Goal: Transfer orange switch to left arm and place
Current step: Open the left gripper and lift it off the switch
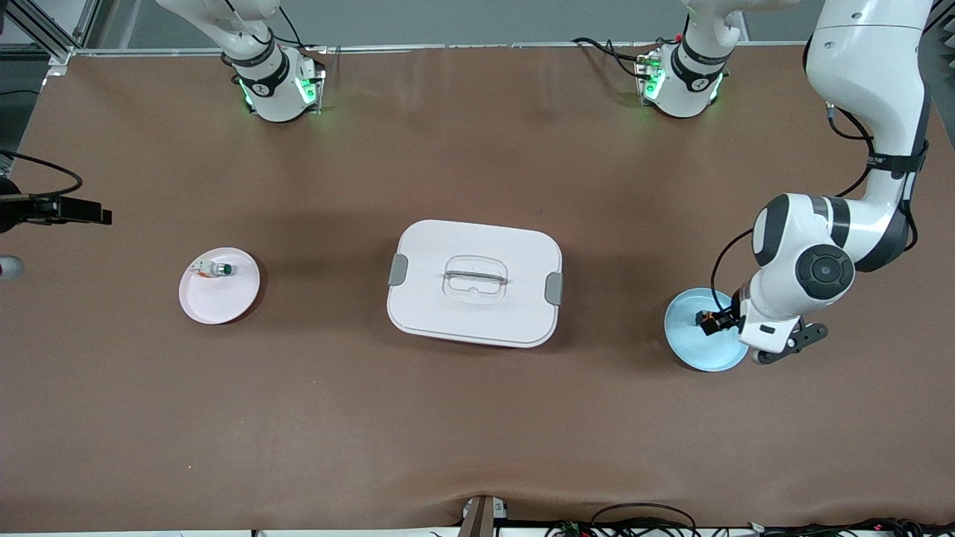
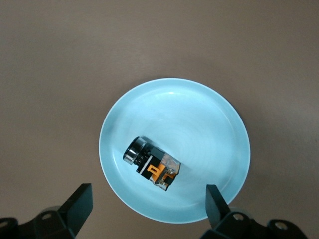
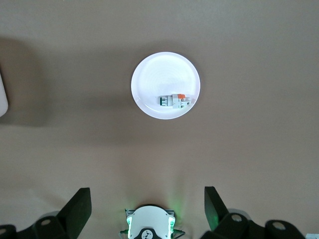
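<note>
Holding the right gripper (image 3: pixel 147 198) high over the table (image 1: pixel 477 432) at the right arm's end, fingers spread wide and gripping nothing, still moving. Looking down from there on a pink plate (image 1: pixel 195 309) carrying the small white switch with a green cap (image 1: pixel 216 269), not the piece wanted. Passing on to the box (image 1: pixel 448 313), sitting lidded in the middle of the table, squarely between the two plates and blocking the straight low path. Reaching then the blue plate (image 1: pixel 690 347) toward the left arm's end, with the orange switch (image 2: pixel 152 164) lying on its side in it, near the middle. Hovering the left gripper (image 2: pixel 148 191) just above that plate, fingers fully apart, closing on nothing and touching nothing so far as can be seen. Judging the task as barely begun: not yet grasping, lifting, handing over or setting down. Needing care at the plate's shallow rim when lowering the fingers. Noting broad bare table both nearer the front camera than the box and toward the bases, so probably skirting the box on either stretch, or crossing well above its lid, and meeting the right gripper over open table.
</note>
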`<act>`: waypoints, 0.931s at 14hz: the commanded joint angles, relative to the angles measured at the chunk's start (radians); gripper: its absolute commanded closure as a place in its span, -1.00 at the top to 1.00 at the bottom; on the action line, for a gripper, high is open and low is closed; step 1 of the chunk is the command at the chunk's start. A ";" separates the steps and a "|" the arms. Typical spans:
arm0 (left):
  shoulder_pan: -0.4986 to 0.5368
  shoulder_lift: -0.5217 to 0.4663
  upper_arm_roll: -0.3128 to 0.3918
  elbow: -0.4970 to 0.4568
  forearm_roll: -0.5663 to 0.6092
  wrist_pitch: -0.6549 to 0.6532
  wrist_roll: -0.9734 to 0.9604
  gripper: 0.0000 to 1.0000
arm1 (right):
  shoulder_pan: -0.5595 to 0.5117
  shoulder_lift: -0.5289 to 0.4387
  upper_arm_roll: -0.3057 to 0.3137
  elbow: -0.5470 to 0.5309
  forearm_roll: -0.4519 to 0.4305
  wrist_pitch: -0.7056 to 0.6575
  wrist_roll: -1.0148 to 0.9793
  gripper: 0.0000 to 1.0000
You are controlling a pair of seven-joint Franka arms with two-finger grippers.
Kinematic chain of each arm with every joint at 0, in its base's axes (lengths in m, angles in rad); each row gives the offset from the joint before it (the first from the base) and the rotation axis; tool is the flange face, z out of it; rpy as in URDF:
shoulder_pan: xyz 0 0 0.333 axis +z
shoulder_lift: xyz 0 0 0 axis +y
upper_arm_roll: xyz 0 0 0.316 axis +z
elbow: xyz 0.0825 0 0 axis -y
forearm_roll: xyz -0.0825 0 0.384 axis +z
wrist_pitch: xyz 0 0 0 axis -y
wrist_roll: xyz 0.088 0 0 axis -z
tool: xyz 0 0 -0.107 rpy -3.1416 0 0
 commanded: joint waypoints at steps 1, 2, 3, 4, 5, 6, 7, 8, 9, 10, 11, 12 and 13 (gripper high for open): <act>0.007 -0.031 -0.011 -0.015 -0.039 -0.015 0.207 1.00 | 0.000 -0.055 0.003 -0.017 0.002 -0.010 0.000 1.00; 0.007 -0.032 -0.011 -0.012 -0.057 -0.015 0.273 1.00 | 0.003 -0.071 0.004 -0.019 0.002 -0.021 0.000 1.00; 0.007 -0.034 -0.011 -0.009 -0.074 -0.015 0.319 1.00 | 0.015 -0.082 0.003 -0.019 0.001 -0.025 0.000 1.00; 0.007 -0.034 -0.011 -0.007 -0.086 -0.013 0.344 1.00 | 0.021 -0.084 0.003 -0.020 -0.002 -0.024 0.002 1.00; 0.010 -0.034 -0.011 -0.007 -0.092 -0.015 0.351 1.00 | 0.020 -0.085 0.001 -0.026 0.001 -0.021 0.005 1.00; 0.013 -0.039 -0.011 -0.007 -0.092 -0.015 0.351 1.00 | 0.021 -0.097 0.001 -0.049 0.001 -0.012 0.008 1.00; 0.015 -0.048 -0.010 -0.009 -0.094 -0.015 0.351 1.00 | 0.021 -0.120 0.001 -0.088 0.002 0.013 0.008 1.00; 0.015 -0.058 -0.010 -0.009 -0.092 -0.015 0.351 1.00 | 0.024 -0.154 0.001 -0.132 0.002 0.042 0.012 1.00; 0.016 -0.071 -0.010 -0.010 -0.094 -0.015 0.351 1.00 | 0.027 -0.171 0.004 -0.160 0.002 0.064 0.029 1.00; 0.025 -0.088 -0.010 -0.013 -0.092 -0.015 0.351 1.00 | 0.039 -0.176 0.004 -0.165 0.002 0.067 0.046 1.00; 0.030 -0.104 -0.010 -0.013 -0.092 -0.015 0.353 1.00 | 0.055 -0.176 0.003 -0.165 0.002 0.068 0.061 1.00; 0.031 -0.129 -0.010 -0.018 -0.092 -0.016 0.353 1.00 | 0.063 -0.179 0.003 -0.165 0.002 0.068 0.070 1.00; 0.044 -0.150 -0.010 -0.018 -0.092 -0.027 0.355 1.00 | 0.063 -0.182 0.004 -0.168 0.002 0.071 0.071 1.00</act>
